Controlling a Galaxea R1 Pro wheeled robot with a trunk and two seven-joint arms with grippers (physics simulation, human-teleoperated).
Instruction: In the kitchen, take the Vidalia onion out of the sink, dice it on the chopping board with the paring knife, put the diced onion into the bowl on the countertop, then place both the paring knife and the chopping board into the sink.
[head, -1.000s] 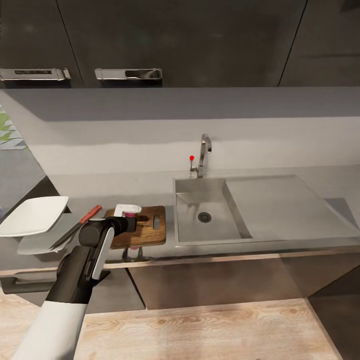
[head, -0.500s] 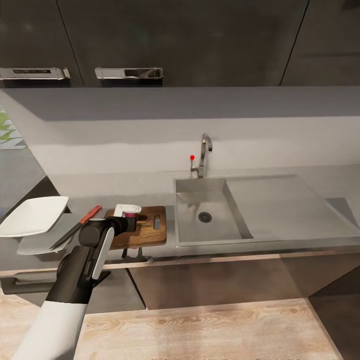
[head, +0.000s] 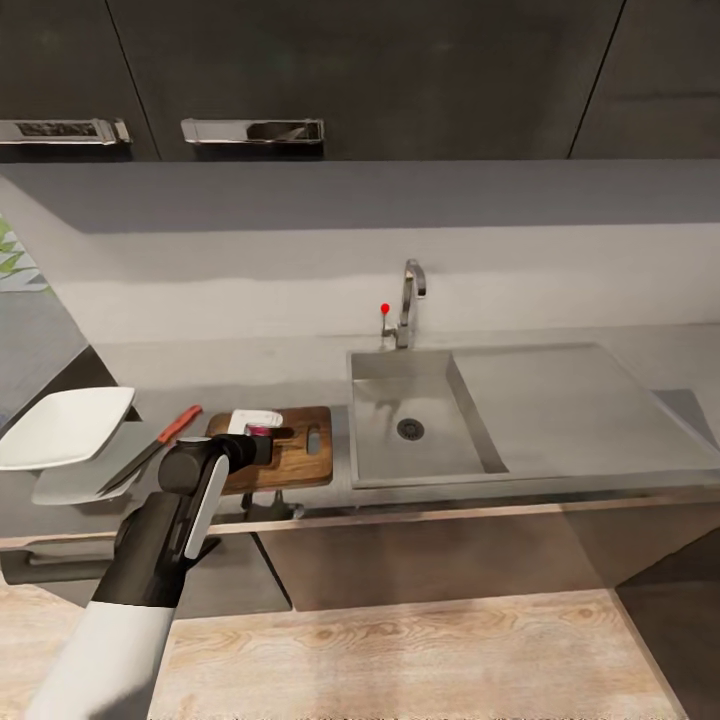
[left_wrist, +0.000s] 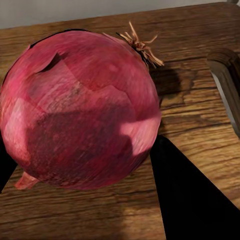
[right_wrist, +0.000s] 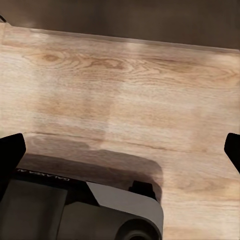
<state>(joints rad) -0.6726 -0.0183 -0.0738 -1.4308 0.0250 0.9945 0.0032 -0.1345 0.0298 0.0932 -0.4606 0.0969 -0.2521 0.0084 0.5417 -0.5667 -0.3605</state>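
Gripping: left gripper (left_wrist: 82, 165) has its dark fingers (left_wrist: 190, 195) closed on either side of the small round pinkish-red Vidalia onion (left_wrist: 80, 107), dry root tuft on top, papery skin.
Onion place: held over or on the rectangular dark brown wooden chopping board (left_wrist: 195, 115); contact with the wood cannot be told. In the head view the onion (head: 259, 430) is a small pink spot at the left gripper (head: 255, 432), over the left part of the chopping board (head: 300, 450).
Board: flat on the long grey smooth tabletop (head: 240, 365), slot-shaped handle hole at the end nearest the sink, front edge near the tabletop's metallic front edge.
Left arm: black and white, reaching up from lower left, covering the board's front left corner.
Knife: slim paring knife with red-orange handle and dark pointed blade (head: 155, 445), just beside the board on its left, lying diagonally, handle away from the robot, tip toward the bowl.
Bowl: shallow white square dish (head: 65, 428), at the tabletop's left end, well apart from the sink.
Sink: rectangular grey steel basin (head: 385, 380) right of the board, round drain, flat drainboard on its right, chrome angular tap (head: 410, 310) and red-tipped knob (head: 385, 309) behind.
Right fingers: dark tips (right_wrist: 11, 156) spread wide at the view's edges, open, nothing between, over light wood-grain floor (right_wrist: 125, 95), grey robot base (right_wrist: 80, 210) below.
Above: dark wall cabinets (head: 350, 70) with metal handles.
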